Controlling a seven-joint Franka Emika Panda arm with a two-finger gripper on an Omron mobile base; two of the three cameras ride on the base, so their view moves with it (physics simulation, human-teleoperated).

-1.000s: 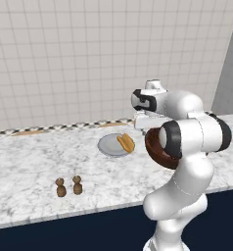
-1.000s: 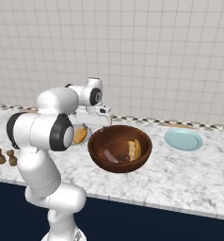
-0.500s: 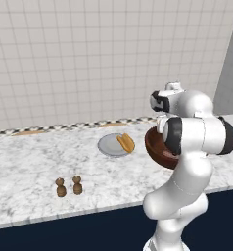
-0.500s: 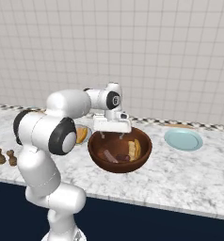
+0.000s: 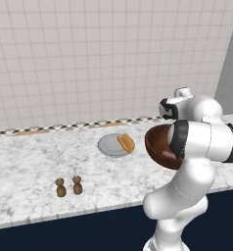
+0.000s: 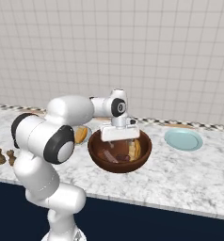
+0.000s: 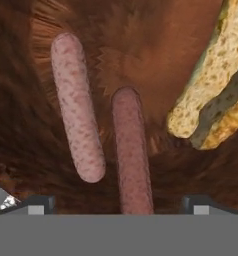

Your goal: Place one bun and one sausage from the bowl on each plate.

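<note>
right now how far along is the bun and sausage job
Done: a bun lies on the grey plate. In hand: the open gripper hangs over the bowl, above two sausages and a second bun. Left: both sausages, and the blue-green plate is bare.

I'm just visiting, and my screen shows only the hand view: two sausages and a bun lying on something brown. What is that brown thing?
Observer: A large wooden bowl on a marble counter. The open gripper hangs over it.
Visitor: Where will the food go?
Observer: Onto two small plates. The grey plate, left of the bowl, already carries a bun.
Visitor: And the other one?
Observer: The pale blue-green plate sits to the right of the bowl, with no food on it that I can see.
</note>
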